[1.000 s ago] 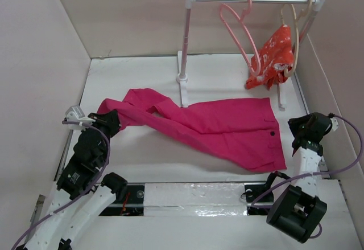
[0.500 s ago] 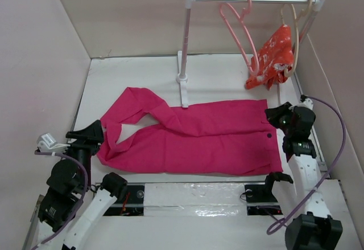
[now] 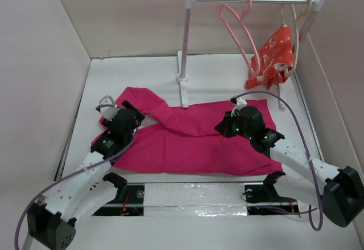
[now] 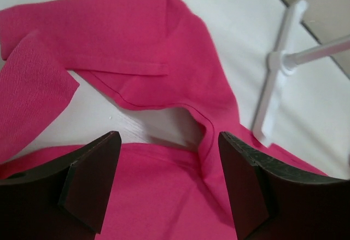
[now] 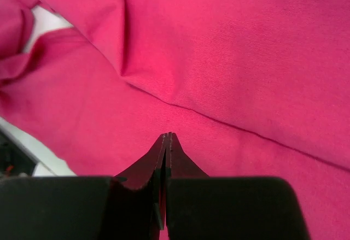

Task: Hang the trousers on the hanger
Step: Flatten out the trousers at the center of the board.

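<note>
The magenta-pink trousers [image 3: 193, 139] lie flat across the middle of the table, with the legs folded over at the left. My left gripper [image 3: 132, 115] hovers over that folded left end. It stands open in the left wrist view [image 4: 167, 188], with trouser fabric [image 4: 153, 196] below the gap and nothing held. My right gripper [image 3: 220, 128] is low over the trousers' middle; its jaws [image 5: 168, 140] are shut tip to tip on nothing, over the pink cloth [image 5: 229, 65]. The salmon-pink hanger [image 3: 239, 31] hangs on the rail at the back.
A white clothes rack [image 3: 185, 45] stands at the back, and its foot [image 4: 276, 81] shows in the left wrist view. A cream hanger [image 3: 296, 31] carries an orange-red flowered garment [image 3: 276, 56] at the rail's right end. Walls close in both sides.
The left gripper let go, opened and swung in over the trousers' left end. The right gripper shut and moved left from the waistband over the trousers' middle. The legs now lie folded.
</note>
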Robot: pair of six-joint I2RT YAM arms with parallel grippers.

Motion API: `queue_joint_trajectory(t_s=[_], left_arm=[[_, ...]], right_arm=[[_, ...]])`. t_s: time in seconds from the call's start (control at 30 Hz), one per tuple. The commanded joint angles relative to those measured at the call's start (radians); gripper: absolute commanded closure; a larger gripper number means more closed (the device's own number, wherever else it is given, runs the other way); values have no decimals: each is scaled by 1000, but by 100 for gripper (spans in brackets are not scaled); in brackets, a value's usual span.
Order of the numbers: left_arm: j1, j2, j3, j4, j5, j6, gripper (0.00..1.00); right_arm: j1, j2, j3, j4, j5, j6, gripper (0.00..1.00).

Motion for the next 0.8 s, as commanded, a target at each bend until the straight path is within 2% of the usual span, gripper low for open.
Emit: queue_joint_trajectory(t_s=[0.0, 0.1, 0.17, 0.2, 0.27, 0.33, 0.4, 0.43, 0.5, 0.53, 0.63, 0.77], left_arm=[[64, 191, 83, 179, -22, -33, 30], [206, 327, 166, 274, 142, 71, 34], [277, 478, 217, 277, 264, 111, 45], [309, 529, 274, 255, 279, 137, 53], [309, 670, 318, 245, 285, 183, 81], [300, 768, 371, 234, 357, 214, 100], [288, 819, 404, 221, 383, 229, 100], [271, 862, 420, 204, 368, 238, 97], [271, 898, 443, 187, 324, 249, 84], [271, 931, 447, 176, 325, 251, 72], [271, 982, 469, 158, 297, 260, 67], [271, 1043, 509, 111, 265, 280, 67]], right_arm=[[44, 47, 41, 123, 93, -55, 100], [57, 63, 19, 156, 111, -64, 100], [66, 60, -2, 167, 119, -63, 100], [66, 57, -10, 182, 119, -61, 100], [66, 43, -28, 200, 148, -58, 100], [76, 35, -39, 226, 156, -54, 99], [86, 32, -59, 260, 169, -51, 98], [86, 37, -65, 274, 169, -51, 98], [96, 46, -74, 288, 163, -51, 98], [96, 58, -77, 294, 162, -51, 97], [106, 76, -90, 317, 169, -48, 96], [115, 67, -94, 318, 180, -45, 95]])
